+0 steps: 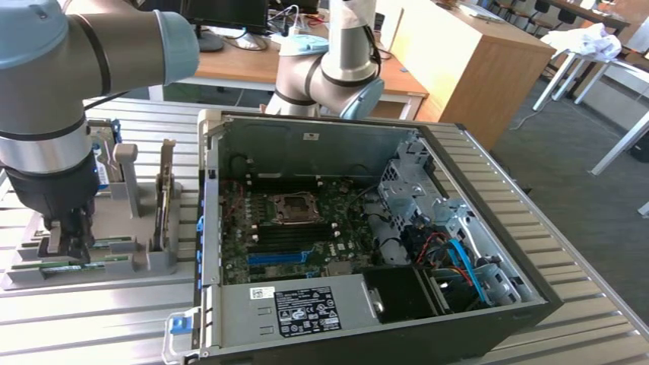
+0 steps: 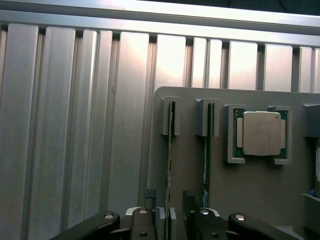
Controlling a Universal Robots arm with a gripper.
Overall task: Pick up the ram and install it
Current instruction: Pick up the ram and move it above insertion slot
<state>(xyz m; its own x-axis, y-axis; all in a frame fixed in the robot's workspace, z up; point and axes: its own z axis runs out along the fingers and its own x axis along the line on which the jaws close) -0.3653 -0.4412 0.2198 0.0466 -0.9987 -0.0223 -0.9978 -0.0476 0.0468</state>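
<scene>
the ram [image 2: 169, 160] stands on its thin edge in the gray holder [image 2: 187, 150], so the open jaws fit one on each side.

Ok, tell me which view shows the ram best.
The wrist view: the ram stands on edge in the grey holder, between the open gripper's fingers. The exterior view shows a green sliver of it beside the gripper.

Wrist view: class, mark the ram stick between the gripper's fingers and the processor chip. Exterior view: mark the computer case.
ram stick [image 2: 168, 170], wrist view, its thin green edge.
processor chip [image 2: 261, 132], wrist view, centre of its silver lid.
computer case [image 1: 304, 144], exterior view, its inner back wall.
</scene>
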